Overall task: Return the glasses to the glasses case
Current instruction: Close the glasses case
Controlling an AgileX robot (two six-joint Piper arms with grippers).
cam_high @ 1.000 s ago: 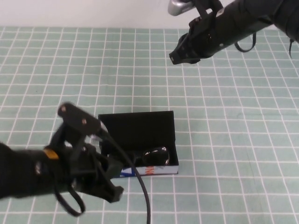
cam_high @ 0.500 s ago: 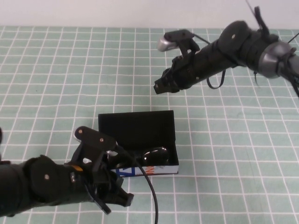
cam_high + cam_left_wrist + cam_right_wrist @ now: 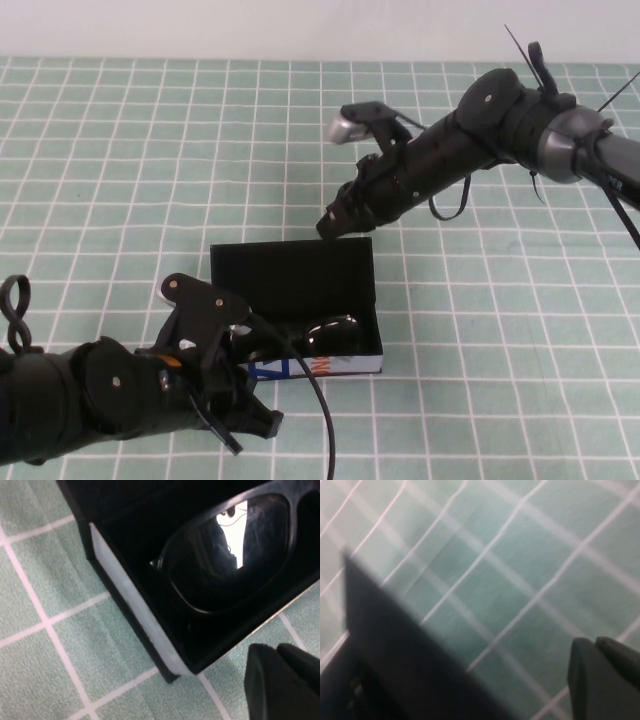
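Note:
The black glasses case [image 3: 292,278] lies open in the middle of the table, its flap lid raised at the back and its white printed front edge [image 3: 330,365] facing me. The black glasses [image 3: 322,333] lie inside it; in the left wrist view one dark lens [image 3: 230,555] sits behind the white case edge [image 3: 135,615]. My left gripper [image 3: 258,424] is shut and empty, low on the table just in front of the case's left corner, also seen in its wrist view [image 3: 275,651]. My right gripper [image 3: 335,224] is shut and empty, just behind the lid's top edge [image 3: 395,650].
A green cloth with a white grid [image 3: 500,330] covers the table. A white wall runs along the far edge. The left arm's cable [image 3: 315,410] trails across the front of the case.
My right arm has come down and leftward from the far right toward the lid's back edge. My left arm has dropped lower in front of the case and has since held still.

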